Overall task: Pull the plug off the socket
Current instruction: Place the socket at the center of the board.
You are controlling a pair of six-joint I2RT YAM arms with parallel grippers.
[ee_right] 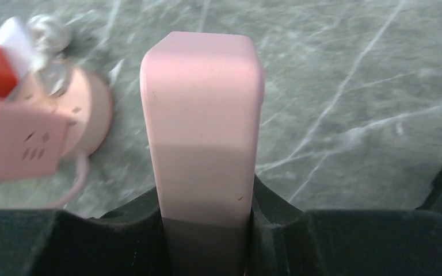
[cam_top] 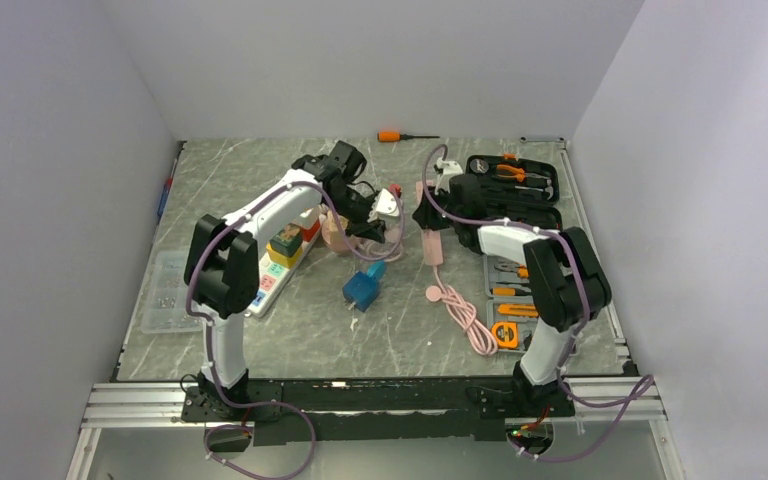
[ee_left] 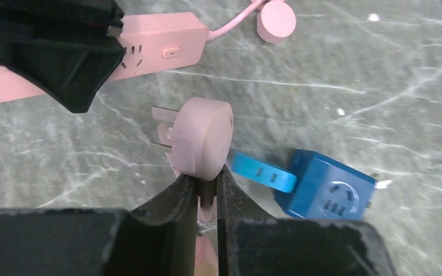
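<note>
Starting at the near edge of the tabletop (cam_top: 400, 345), Mia, what lies there?

Both arm bases, Tom. Just beyond them a looped pink cable (cam_top: 468, 322) lies toward the right side, beside a tray of orange tools (cam_top: 513, 297). A blue cube adapter (cam_top: 362, 288) sits near the middle. A clear box (cam_top: 165, 292) lies against the left edge, with a white power strip (cam_top: 268, 285) carrying coloured blocks just beside it.

And the plug?

Farther in, around the middle of the tabletop's far half. The left hand (ee_left: 206, 181) is closed narrowly on the pink plug (ee_left: 204, 141), pinching it at its lower edge. Its prongs (ee_left: 164, 114) are bare and in no socket. They point toward the pink power strip (ee_left: 161, 52), and grey tabletop shows between the two.

Who has the strip?

The right hand (ee_right: 204, 195). Its fingers (ee_right: 141, 221) press on the strip's two long sides, and one rounded end sticks out past them. From the left wrist camera that hand appears as a black shape covering part of the strip's socket face.

Anything else close by?

A second round pink plug (ee_left: 276, 22) lies flat just past the strip's switch end. Left of the strip in the right wrist view there is a pink block with socket slots, too blurred to say more.

And at the back?

An open black tool case (cam_top: 512, 185) toward the far right corner, and an orange screwdriver (cam_top: 400, 136) along the far edge
</note>
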